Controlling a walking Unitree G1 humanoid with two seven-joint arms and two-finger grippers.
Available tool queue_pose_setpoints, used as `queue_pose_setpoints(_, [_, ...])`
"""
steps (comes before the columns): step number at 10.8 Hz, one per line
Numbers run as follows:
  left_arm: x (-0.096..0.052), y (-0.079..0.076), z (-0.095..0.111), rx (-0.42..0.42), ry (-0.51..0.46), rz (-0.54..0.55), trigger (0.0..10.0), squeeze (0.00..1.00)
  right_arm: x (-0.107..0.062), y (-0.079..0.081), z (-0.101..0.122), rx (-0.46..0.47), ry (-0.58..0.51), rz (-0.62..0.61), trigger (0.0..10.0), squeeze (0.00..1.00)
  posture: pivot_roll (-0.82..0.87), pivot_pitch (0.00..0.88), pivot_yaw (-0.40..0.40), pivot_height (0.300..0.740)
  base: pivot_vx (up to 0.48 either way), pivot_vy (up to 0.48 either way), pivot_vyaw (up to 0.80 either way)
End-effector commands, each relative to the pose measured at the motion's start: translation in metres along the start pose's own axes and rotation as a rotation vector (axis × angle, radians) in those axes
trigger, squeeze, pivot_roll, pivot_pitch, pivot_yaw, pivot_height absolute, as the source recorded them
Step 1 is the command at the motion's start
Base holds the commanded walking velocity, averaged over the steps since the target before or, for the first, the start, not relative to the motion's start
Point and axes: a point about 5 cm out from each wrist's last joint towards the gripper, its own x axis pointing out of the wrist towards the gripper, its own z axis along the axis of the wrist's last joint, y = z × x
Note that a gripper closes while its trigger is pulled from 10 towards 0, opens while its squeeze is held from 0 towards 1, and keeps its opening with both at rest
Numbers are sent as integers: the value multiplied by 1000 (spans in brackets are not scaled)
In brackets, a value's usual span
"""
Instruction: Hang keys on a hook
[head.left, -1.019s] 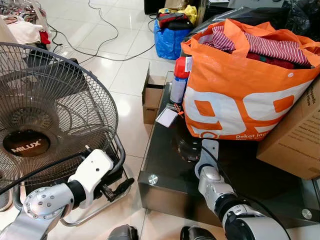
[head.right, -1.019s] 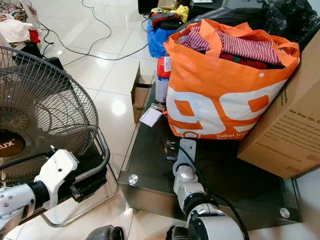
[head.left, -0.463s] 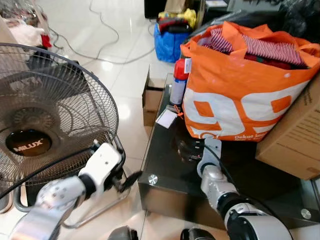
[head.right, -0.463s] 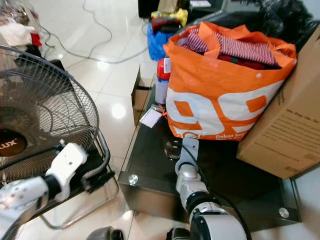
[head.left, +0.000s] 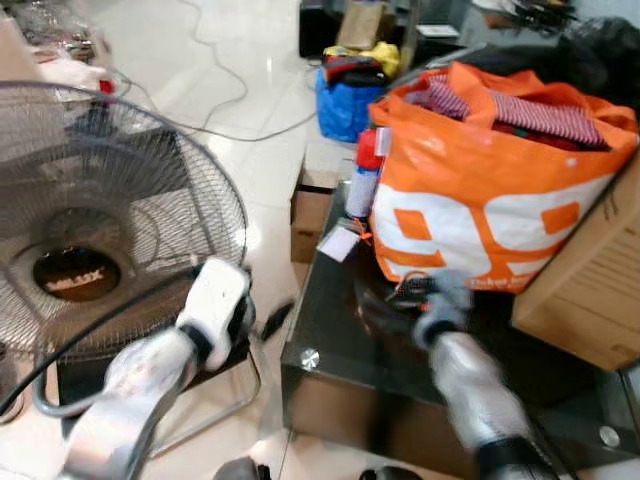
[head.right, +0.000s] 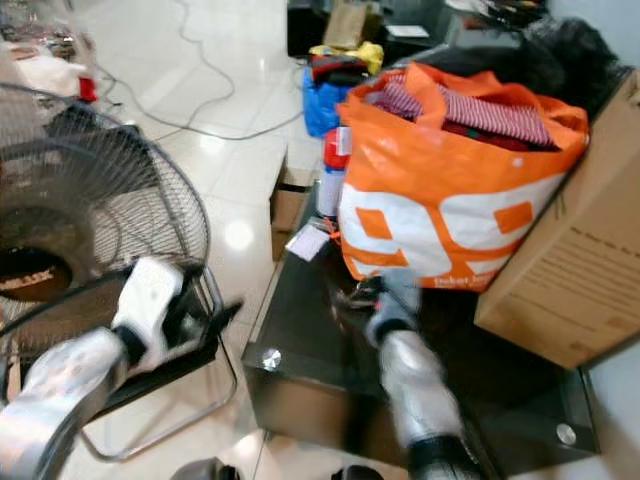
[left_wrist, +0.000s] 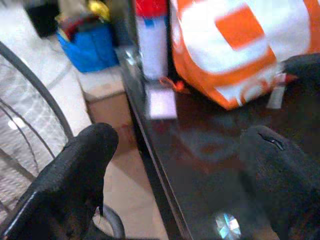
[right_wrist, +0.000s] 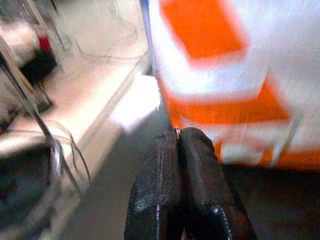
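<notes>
A white tag (head.left: 338, 243) lies at the dark glass surface's (head.left: 330, 320) left edge, just beside the orange bag (head.left: 490, 200), but the keys are already picked up. The right gripper (right_wrist: 182, 150), jaws pressed together on the keys, has lifted them off the glass. The left gripper (left_wrist: 175, 165), jaws wide, hangs between fan (head.left: 100, 230) and surface; room is tight, and no hook is visible.
</notes>
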Motion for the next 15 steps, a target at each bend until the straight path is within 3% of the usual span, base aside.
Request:
queue_pose_setpoints(1, [4, 2, 2, 6, -15, 22, 10000, 0, -3, 0, 18, 7, -62, 14, 0, 0, 20, 0, -30, 740, 0, 0, 0])
queue_pose_setpoints(3, [14, 4, 5, 39, -51, 90, 10000, 0, -29, 5, 58, -35, -173, 5, 0, 0, -30, 0, -20, 740, 0, 0, 0])
queue_pose_setpoints(4, [16, 4, 5, 39, -55, 92, 10000, 0, -33, 6, 60, -41, -167, 6, 0, 0, -34, 0, -18, 740, 0, 0, 0])
queue_pose_setpoints(5, [19, 7, 4, 9, -64, 131, 10000, 0, -38, 8, 60, -62, -143, -12, 10000, 0, -45, 0, -7, 740, 0, 0, 0])
queue_pose_setpoints(10, [24, 11, -7, 20, -46, 156, 10000, 0, -42, -3, 56, -138, -24, -136, 10000, 0, -37, 0, 6, 740, 0, 0, 0])
queue_pose_setpoints(15, [29, 8, -9, -1, -58, 147, 10000, 0, -43, -12, 63, -172, -26, -178, 10000, 0, -71, 0, 19, 740, 0, 0, 0])
